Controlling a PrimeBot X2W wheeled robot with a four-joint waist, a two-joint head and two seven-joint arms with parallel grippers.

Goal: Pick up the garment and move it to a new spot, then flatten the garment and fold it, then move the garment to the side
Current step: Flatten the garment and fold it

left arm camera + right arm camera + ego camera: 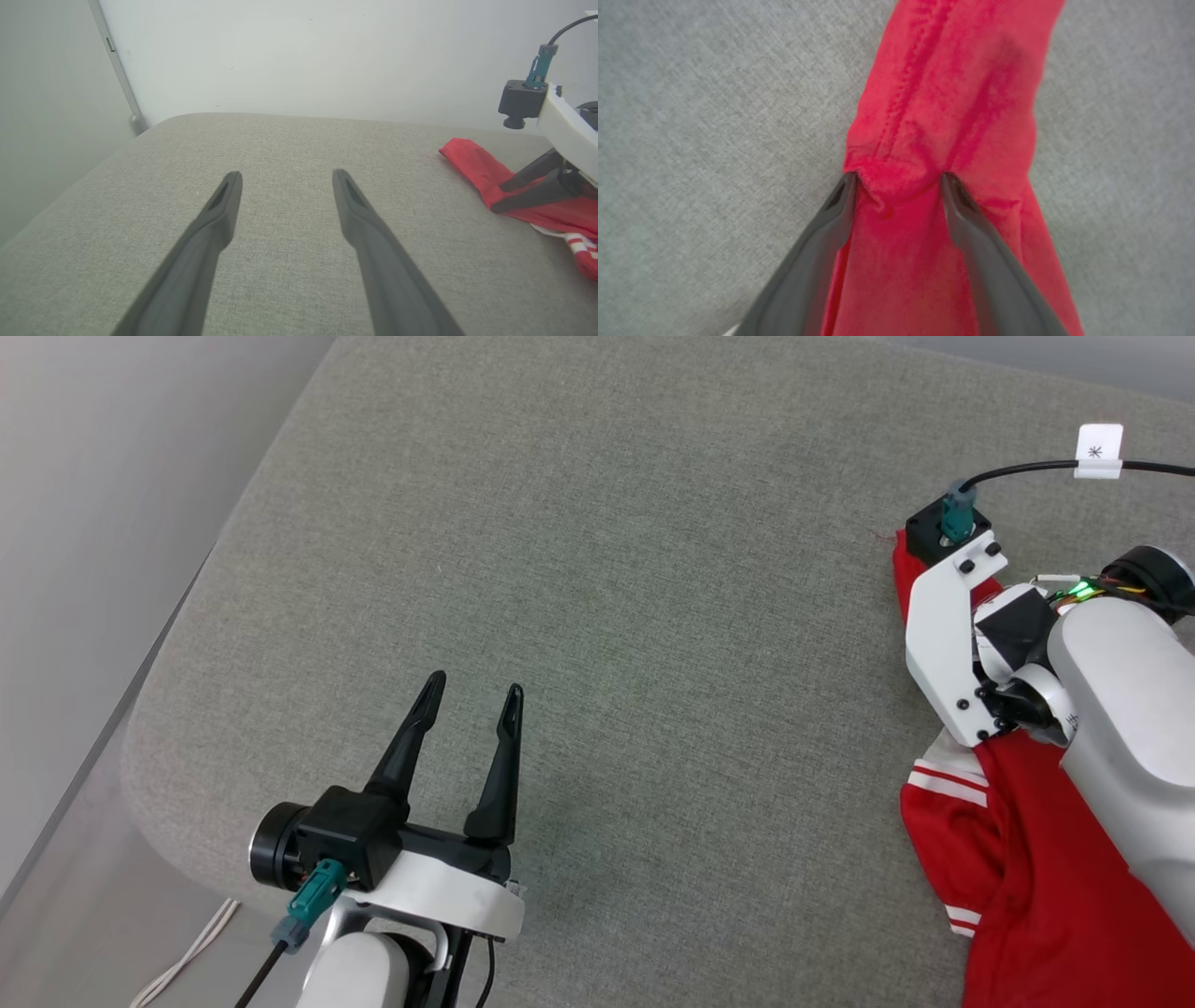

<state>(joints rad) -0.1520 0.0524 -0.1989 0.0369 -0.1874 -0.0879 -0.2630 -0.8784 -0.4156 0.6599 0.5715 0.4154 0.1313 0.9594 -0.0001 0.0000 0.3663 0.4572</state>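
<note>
The shirt point(1018, 859) is bunched into a long red strip along the right edge of the surface point(653, 616). Its long axis runs front to back, skinny end pointing at the far edge and wider end toward the front. So I'd say this is step one, the pickup. The right gripper point(896, 179) is down on it, fingers spread astride a ridge of cloth, not pinching yet imo. Next it needs to close and lift. The left gripper point(471, 695) hangs wide open near the front-left corner.

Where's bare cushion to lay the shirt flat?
Free: the wide middle of the cushion, between the left gripper and the garment, and its far side up to the wall. Crowded: the right edge, with the garment, right gripper and cable.
</note>
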